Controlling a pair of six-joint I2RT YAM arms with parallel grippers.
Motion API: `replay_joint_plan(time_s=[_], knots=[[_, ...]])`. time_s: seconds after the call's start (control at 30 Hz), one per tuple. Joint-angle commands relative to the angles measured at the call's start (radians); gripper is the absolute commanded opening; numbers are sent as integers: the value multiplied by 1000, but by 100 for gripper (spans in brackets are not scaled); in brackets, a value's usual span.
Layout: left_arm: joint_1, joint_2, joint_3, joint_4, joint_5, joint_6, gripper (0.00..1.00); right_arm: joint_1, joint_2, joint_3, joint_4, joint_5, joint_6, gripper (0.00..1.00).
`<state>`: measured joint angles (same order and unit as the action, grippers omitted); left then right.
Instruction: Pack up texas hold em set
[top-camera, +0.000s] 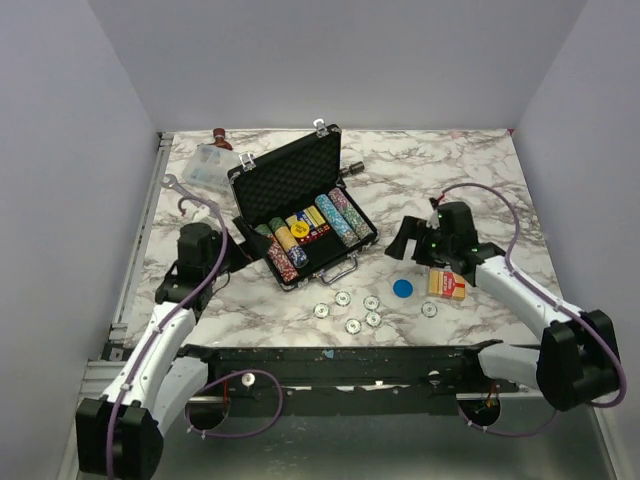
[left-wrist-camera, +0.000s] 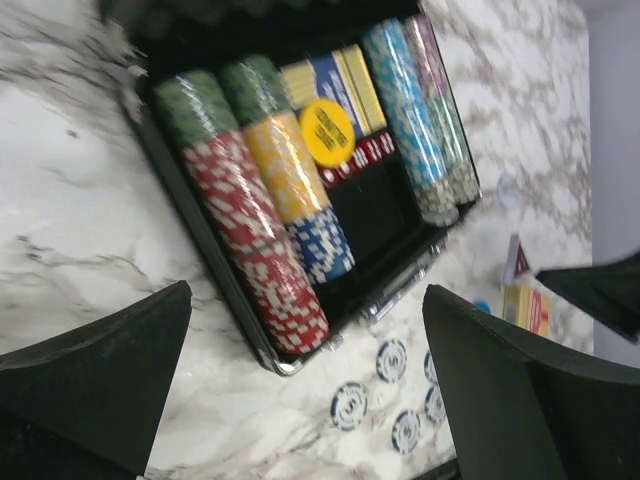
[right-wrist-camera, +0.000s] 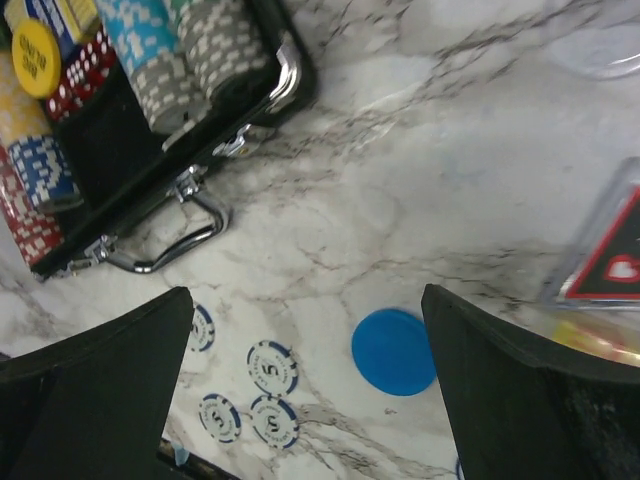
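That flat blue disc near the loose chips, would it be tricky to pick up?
Probably fiddly: the blue disc lies flat on the marble table, leaving little edge to pinch. Its face looks smooth, so it may slide when nudged. It seems thin and rigid, likely light; on edge it could roll.

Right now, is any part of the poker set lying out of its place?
Yes. Several pale chips, a blue disc and a card box lie loose on the table near the open case, which has an empty compartment.
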<state>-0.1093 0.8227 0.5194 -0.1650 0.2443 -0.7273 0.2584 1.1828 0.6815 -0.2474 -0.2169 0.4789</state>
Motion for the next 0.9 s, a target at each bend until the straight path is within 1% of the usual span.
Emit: replay_joint_plan(time_s=[0.0,0.1,0.17,0.23,0.3,0.37,0.43,0.5,0.6,0.67,0.7,0.8,0.87], knots=[[-231,-7,-12,35,2,-11,99,151,80,7,-2,84,57,100],[-371,26,5,61,-35,-26,98,217,118,21,-21,141,99,100],[-447,60,33,68,-49,-10,98,223,100,9,-37,202,123,100],[-511,92,78,65,-60,12,99,223,60,-2,-77,319,154,100],[-545,121,119,66,-54,46,98,223,10,-11,-139,473,224,100],[-566,158,168,62,-29,80,98,221,-24,0,-245,633,331,100],[-576,202,226,47,3,114,99,209,-52,16,-363,754,430,100],[-580,243,282,26,44,141,98,147,-88,6,-413,763,458,100],[-581,322,399,-51,106,196,98,9,-156,-21,-424,646,450,100],[-580,361,459,-99,125,225,99,-37,-174,-24,-432,608,458,100],[-580,374,479,-117,134,235,99,-56,-170,-19,-453,615,477,100],[-580,387,501,-133,177,250,98,-94,-136,-17,-469,634,494,100],[-580,379,482,-124,199,254,98,-151,-105,-16,-468,622,487,100]])
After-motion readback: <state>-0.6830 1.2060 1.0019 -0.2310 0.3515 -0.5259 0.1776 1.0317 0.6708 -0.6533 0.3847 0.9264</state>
